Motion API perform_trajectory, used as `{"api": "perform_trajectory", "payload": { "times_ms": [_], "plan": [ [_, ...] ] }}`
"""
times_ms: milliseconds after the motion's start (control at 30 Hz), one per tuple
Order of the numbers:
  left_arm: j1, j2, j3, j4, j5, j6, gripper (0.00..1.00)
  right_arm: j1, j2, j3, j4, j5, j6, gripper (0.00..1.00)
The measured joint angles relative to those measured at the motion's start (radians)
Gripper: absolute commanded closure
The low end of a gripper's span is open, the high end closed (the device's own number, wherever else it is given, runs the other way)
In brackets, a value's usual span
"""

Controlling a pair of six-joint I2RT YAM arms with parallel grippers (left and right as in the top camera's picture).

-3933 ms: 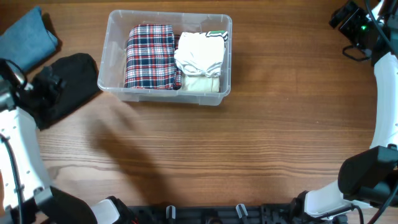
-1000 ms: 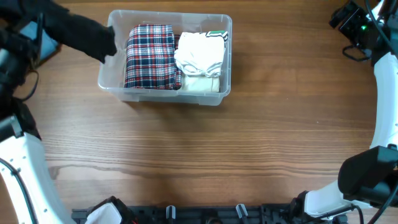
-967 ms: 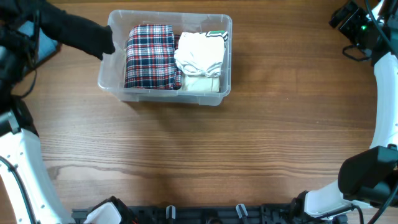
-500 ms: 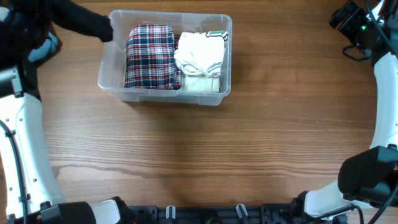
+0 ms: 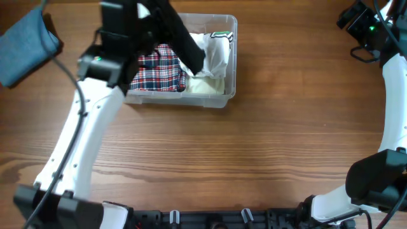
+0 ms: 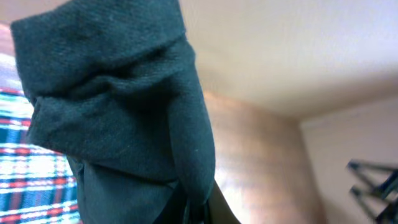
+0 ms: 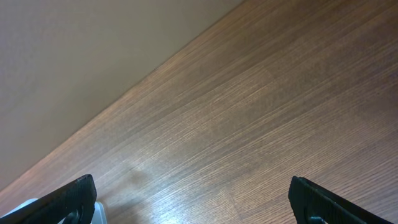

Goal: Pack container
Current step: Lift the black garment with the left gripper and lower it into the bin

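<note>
The wooden table (image 5: 254,146) is bare along its near edge. The left arm (image 5: 82,146) starts at the near left corner and reaches up toward the far edge. The right arm (image 5: 391,95) runs along the right edge, and its tip is up by the far right corner.

The right gripper (image 7: 193,202) has its two fingers spread wide apart. Only wood shows between them.

The container (image 5: 191,100) sits by the far edge, a bit left of the middle. A red, blue and white checked cloth (image 5: 159,73) lies in its left part. A white cloth (image 5: 216,60) lies in its right part, just beside the checked one.

The left gripper (image 6: 196,210) is up over the container and pinches a black cloth (image 5: 184,44). The cloth hangs over the middle of the container and hides most of the fingers. In the left wrist view the black cloth fills much of the left half of the picture, with the checked cloth low on the left.

A blue cloth (image 5: 25,44) lies on the table at the far left corner, well apart from the container.
</note>
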Motion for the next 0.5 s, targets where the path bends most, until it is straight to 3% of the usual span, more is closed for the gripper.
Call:
{"api": "perform_trajectory", "payload": {
  "times_ms": [167,333,433,500],
  "plan": [
    [-0.074,0.055,0.006,-0.049,-0.073,0.135,0.96,0.000,0.000,0.000,0.000,0.000,0.000,0.00],
    [-0.076,0.058,0.108,-0.143,-0.051,0.158,0.96,0.000,0.000,0.000,-0.001,0.000,0.000,0.00],
    [-0.076,0.059,0.217,-0.166,0.127,0.129,0.96,0.000,0.000,0.000,0.000,0.000,0.000,0.00],
    [-0.060,0.059,0.251,-0.145,0.376,0.082,0.96,0.000,0.000,0.000,0.000,0.000,0.000,0.00]
  ]
}}
